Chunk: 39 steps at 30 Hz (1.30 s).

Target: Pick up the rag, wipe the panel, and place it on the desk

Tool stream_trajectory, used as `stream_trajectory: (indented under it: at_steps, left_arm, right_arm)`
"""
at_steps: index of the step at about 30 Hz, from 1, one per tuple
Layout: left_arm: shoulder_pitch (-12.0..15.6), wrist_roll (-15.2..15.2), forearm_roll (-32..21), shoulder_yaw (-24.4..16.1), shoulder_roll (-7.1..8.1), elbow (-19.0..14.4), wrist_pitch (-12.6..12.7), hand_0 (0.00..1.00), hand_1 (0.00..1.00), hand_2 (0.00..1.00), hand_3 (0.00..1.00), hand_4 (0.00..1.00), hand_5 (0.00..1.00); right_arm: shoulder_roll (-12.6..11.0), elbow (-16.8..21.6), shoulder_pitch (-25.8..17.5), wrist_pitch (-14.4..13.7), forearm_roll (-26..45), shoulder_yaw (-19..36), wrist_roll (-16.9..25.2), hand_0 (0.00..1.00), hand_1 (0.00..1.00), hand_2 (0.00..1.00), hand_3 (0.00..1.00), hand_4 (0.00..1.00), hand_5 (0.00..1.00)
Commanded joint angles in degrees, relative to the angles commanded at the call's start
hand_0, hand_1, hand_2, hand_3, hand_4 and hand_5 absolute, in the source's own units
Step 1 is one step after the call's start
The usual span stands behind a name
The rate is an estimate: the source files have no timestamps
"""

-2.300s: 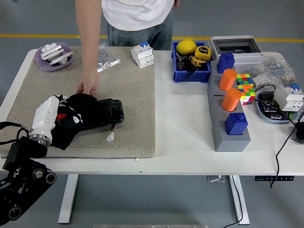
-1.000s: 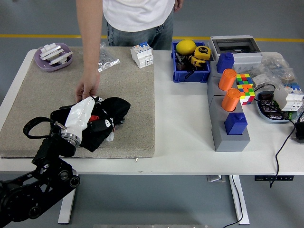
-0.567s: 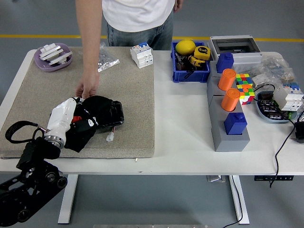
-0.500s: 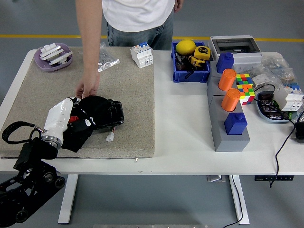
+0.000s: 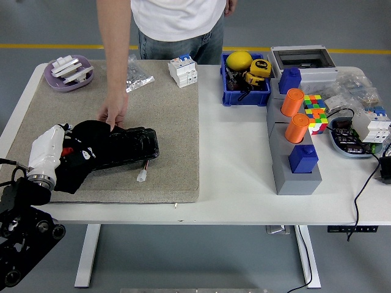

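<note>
Wiping step: left hand (image 5: 52, 155) fingers clutch rag (image 5: 82, 160) at panel's (image 5: 128, 146) nine o'clock end; next, sweep toward three.

The beige mat (image 5: 165, 134) lies bare between the black panel (image 5: 125, 148) and the white circuit breaker (image 5: 183, 70), leaving open passage there. A person's hand (image 5: 113, 113) rests at the panel's far edge, blocking approach from that side. The left hand (image 5: 52, 155) with the black rag (image 5: 82, 155) occupies the panel's left end. A small white connector (image 5: 142, 176) lies just in front of the panel. White tabletop (image 5: 235, 152) between the mat and the grey block stand (image 5: 293, 162) is open. The right side is crowded: blue bin (image 5: 245, 82), Rubik's cubes (image 5: 316, 113), cables.
</note>
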Motion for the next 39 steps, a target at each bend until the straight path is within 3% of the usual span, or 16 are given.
stream_trajectory:
  at_steps: [7,18,24,39]
  left_arm:
    - [2.2,0.0,0.4,-4.2,0.23,-0.3,0.2,0.191,0.113,0.5,0.484,0.214,0.002]
    - [3.2,0.3,0.7,-4.4,0.2,0.0,0.7,0.19,0.113,0.497,0.483,0.212,0.002]
    - [2.0,0.2,0.1,-1.7,-0.24,-0.5,1.0,0.187,0.112,0.497,0.482,0.207,0.002]
    - [-5.0,0.6,-2.1,9.9,-1.78,-1.7,1.0,0.187,0.111,0.497,0.482,0.215,0.002]
  right_arm:
    - [-0.1,0.0,-0.3,0.0,0.1,0.0,-0.1,0.712,0.431,0.629,0.619,0.998,0.556]
    - [-0.1,0.0,-0.2,0.0,-0.2,0.2,-0.1,0.712,0.431,0.629,0.619,0.998,0.555]
    - [-0.2,0.0,-0.2,0.0,-0.2,-0.1,-0.1,0.712,0.431,0.629,0.62,0.998,0.557]
    - [-0.2,0.0,0.1,0.0,0.0,-0.8,-0.1,0.712,0.431,0.629,0.621,0.998,0.562]
